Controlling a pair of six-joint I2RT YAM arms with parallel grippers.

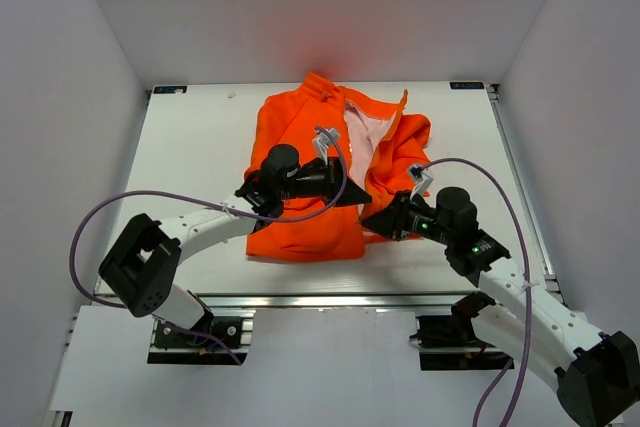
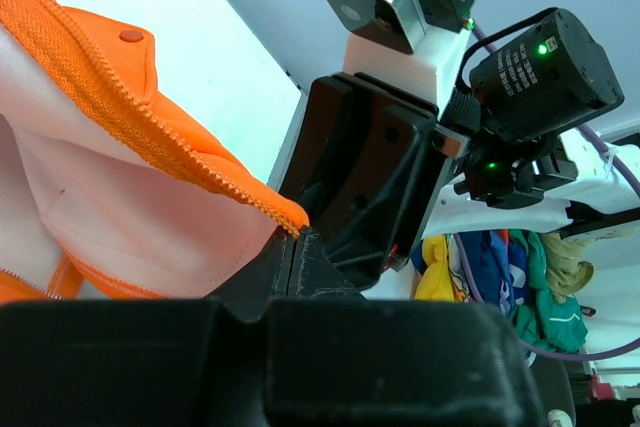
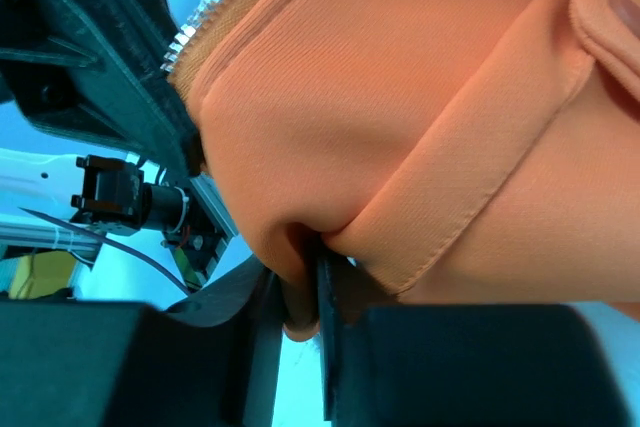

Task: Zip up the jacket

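Observation:
The orange jacket (image 1: 300, 222) lies on the table, its front parted over pale lining (image 1: 362, 132). My left gripper (image 1: 355, 192) reaches in from the left at the lower front opening. In the left wrist view its jaws (image 2: 290, 242) are shut, and the bottom end of the orange zipper edge (image 2: 130, 117) is pinched at their tips beside the lining (image 2: 120, 217). My right gripper (image 1: 372, 217) faces it from the right, almost tip to tip. Its fingers (image 3: 305, 277) are shut on a fold of the orange fabric (image 3: 400, 97), with light zipper teeth (image 3: 215, 7) above.
The white table (image 1: 200, 147) is boxed in by white walls on three sides. An aluminium rail (image 1: 330, 299) runs along the near edge. Purple cables (image 1: 110, 207) loop over both arms. The right gripper's black body (image 2: 370, 177) shows in the left wrist view.

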